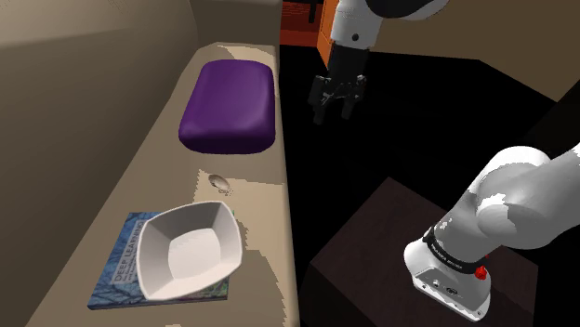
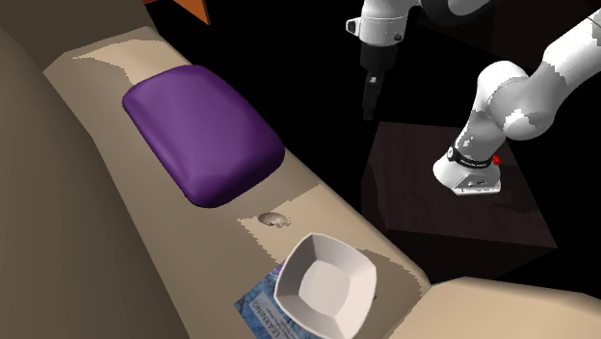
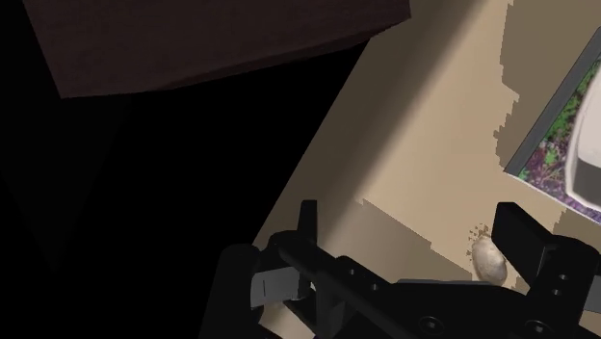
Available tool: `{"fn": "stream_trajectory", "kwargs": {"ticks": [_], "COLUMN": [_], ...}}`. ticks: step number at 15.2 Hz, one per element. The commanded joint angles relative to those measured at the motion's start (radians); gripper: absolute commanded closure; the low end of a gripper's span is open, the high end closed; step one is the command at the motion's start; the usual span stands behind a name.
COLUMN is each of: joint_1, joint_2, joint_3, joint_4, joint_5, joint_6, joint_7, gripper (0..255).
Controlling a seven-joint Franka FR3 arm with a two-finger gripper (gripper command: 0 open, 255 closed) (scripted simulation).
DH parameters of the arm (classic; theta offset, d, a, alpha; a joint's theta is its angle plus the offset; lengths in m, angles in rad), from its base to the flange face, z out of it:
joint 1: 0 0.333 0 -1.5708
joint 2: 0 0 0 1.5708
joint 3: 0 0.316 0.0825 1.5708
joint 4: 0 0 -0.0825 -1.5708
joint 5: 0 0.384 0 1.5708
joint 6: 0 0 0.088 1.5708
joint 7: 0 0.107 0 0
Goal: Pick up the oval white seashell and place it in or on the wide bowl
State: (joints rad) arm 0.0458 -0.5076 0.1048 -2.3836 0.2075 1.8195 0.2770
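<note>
The only writing is on the flat blue book (image 1: 116,269) that lies under the wide white bowl (image 1: 191,249) with four corners. A row of pale letters runs along one edge of its cover. In the shoulder view they look like "DEEP LEARNING", but they are too small to be sure, and the second exterior view makes them no easier to read.

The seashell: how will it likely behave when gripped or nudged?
The seashell looks small and domed, so it may rock or skid on the flat tan surface if nudged. Probably rigid and light; its curved sides could slip from a pinch.
</note>
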Motion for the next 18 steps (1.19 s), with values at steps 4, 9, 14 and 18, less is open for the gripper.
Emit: {"fn": "stream_trajectory", "kwargs": {"ticks": [4,9,14,18], "joint_1": [0.013,0.027,0.046,0.071], "joint_2": [0.176,0.355,0.543,0.697], "joint_3": [0.056,0.103,0.135,0.145], "joint_4": [0.068,0.149,0.263,0.378], "joint_5": [0.005,-0.015,-0.063,-0.115], "joint_6": [0.129,0.244,0.331,0.377], "joint_7": [0.052,0.113,0.184,0.243], "gripper": [0,0,0,0]}}
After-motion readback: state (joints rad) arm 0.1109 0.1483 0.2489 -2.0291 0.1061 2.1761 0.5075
